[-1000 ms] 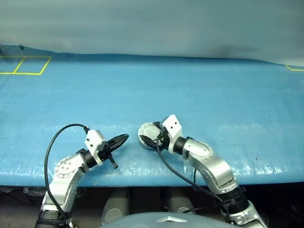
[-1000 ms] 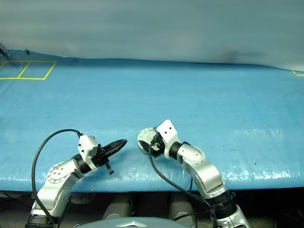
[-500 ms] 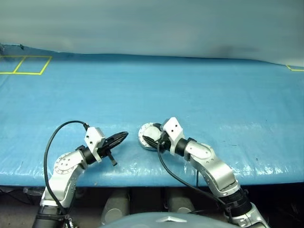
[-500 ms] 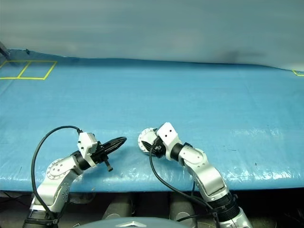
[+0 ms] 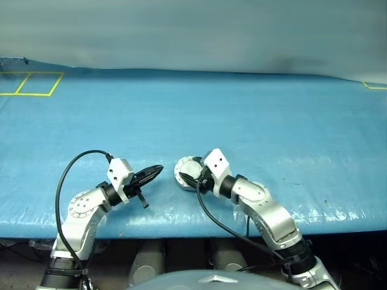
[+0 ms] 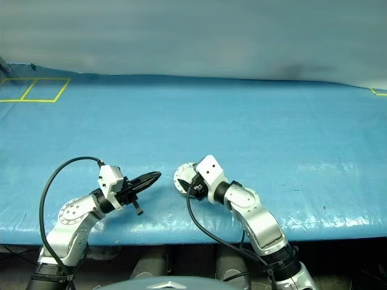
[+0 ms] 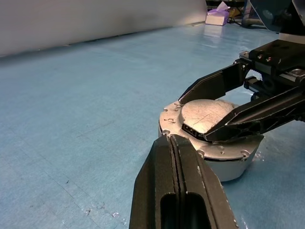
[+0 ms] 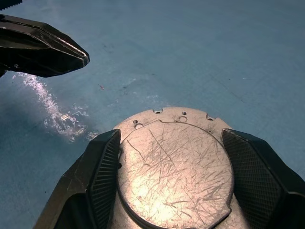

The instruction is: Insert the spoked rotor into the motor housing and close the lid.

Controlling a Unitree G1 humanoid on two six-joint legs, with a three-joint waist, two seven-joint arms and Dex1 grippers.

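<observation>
While the lid (image 8: 175, 174) is sitting flat on top of the motor housing (image 7: 224, 164), the right gripper (image 8: 174, 176) is reaching over it from the near right, its two black jaws standing wide on either side of the lid's raised, scratched centre. One jaw is lying along each edge of that raised part, close against it; whether they are actually pressing on it cannot be told. The closed housing (image 5: 187, 171) is resting on the blue surface (image 5: 254, 121), toward the near edge and about midway between left and right, with small holes showing around the rim of the lid.

The left gripper (image 5: 156, 171) is hanging just to the left of the housing, pointing toward it, with its jaws pressed together and holding nothing. Its tip is near the housing's left rim but apart from it, with a strip of blue surface showing between them.

Yellow tape lines (image 5: 31, 83) are marking squares on the far left corner of the surface, and another yellow mark (image 5: 375, 86) is lying at the far right edge.
</observation>
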